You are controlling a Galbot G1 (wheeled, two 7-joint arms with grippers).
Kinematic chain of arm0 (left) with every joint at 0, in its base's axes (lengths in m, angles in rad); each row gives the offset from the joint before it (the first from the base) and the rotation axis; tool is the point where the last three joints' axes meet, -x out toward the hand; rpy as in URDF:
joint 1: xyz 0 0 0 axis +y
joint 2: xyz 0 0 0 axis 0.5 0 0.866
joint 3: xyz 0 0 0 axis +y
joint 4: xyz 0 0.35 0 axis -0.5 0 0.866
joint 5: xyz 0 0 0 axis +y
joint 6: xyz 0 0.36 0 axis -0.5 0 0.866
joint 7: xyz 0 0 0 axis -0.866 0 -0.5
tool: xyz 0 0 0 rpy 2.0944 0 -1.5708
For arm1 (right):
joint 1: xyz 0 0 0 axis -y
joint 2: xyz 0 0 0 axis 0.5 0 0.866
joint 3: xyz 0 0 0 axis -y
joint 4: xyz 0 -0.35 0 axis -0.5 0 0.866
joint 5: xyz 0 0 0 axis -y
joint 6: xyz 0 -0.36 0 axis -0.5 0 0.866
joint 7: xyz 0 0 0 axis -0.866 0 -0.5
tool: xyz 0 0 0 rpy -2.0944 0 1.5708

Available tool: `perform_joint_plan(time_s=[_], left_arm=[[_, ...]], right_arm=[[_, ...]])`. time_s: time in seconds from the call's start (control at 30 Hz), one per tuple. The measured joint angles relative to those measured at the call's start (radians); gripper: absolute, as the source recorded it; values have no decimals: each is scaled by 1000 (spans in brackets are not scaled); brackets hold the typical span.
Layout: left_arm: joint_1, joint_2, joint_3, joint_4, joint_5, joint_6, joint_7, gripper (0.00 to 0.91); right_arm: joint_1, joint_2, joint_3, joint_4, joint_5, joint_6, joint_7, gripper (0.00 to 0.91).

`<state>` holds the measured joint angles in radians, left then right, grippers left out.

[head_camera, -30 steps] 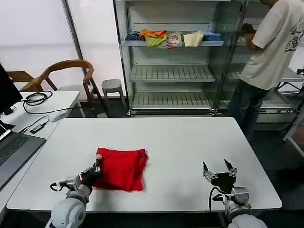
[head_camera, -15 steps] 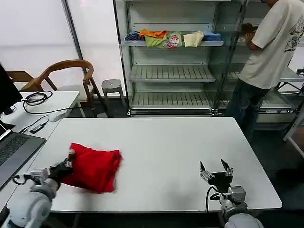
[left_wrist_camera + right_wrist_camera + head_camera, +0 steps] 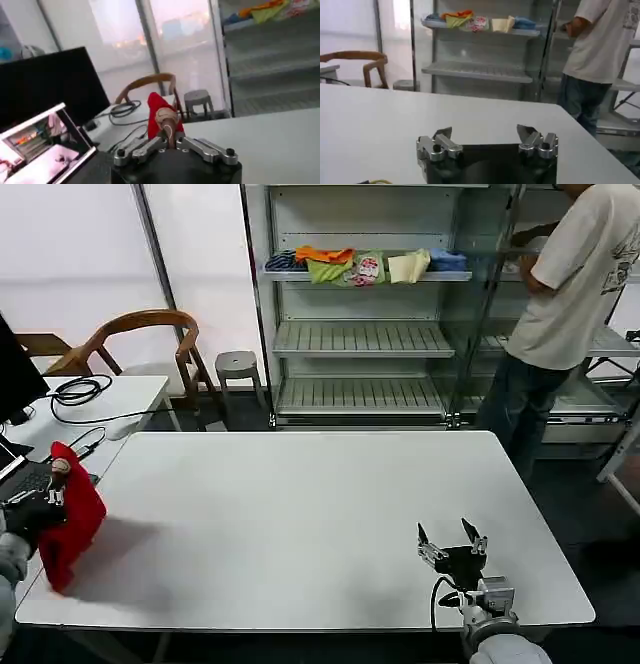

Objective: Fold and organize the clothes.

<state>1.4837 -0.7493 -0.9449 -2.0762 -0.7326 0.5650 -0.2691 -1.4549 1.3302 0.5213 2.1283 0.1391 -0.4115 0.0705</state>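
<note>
- Red T-shirt held off the left edge of the white tabletop, beside the laptop, bunched and drooping in a soft fold.
- Left gripper clamped on the top of the bundle, fingers closed on a pinch of red cloth in the left wrist view.
- Right gripper parked low at the near right of the tabletop, fingers spread apart and holding nothing.
- Likely light and limp (thin cotton by the look), with no stiffness: sags from any single pinch, and layers may slip apart if shaken.
- Best taken through all layers at a folded edge or corner, or with a second hold under the hanging end to keep the fold together.
- Little risk of damage; the main risk is unfolding during the carry.
</note>
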Motion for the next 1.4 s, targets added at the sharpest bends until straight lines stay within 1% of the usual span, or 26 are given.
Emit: perform_joint_plan(time_s=[0.13,0.27,0.37,0.57,0.77,0.93,1.07,1.2,1.23,1.27,1.3,1.4], left_arm=[[-4,-115,111,-48,128,-1,-24,20],[-24,-229,311,-64,267,-14,-34,20],[-46,-287,441,-66,341,-25,-38,20],[-99,-370,617,-60,439,-44,-40,20],[-175,-437,739,-27,505,-69,-33,20],[-234,-482,814,9,528,-70,-38,20],[-283,-524,860,40,517,-48,-64,30],[-327,-567,884,75,488,-30,-106,20],[-337,-578,889,83,479,-27,-117,50],[-348,-590,893,91,468,-23,-130,423],[-356,-601,896,96,458,-20,-143,907],[-370,-632,915,104,425,-13,-167,907]], right_arm=[[-22,-11,15,9,0,-3,0,907],[-41,-14,31,20,1,-4,1,907],[-51,-15,41,26,1,-5,1,907],[-53,-13,47,34,0,-10,3,907],[-61,-14,59,47,-3,-20,5,907],[-60,-24,75,59,-2,-28,2,907],[-51,-34,88,64,-2,-38,3,907],[-38,-40,92,68,-1,-48,3,907],[-35,-42,92,68,-1,-50,3,907],[-32,-43,92,69,-1,-51,3,907],[-30,-44,92,69,-1,-53,3,907],[-21,-46,93,69,0,-57,3,907]])
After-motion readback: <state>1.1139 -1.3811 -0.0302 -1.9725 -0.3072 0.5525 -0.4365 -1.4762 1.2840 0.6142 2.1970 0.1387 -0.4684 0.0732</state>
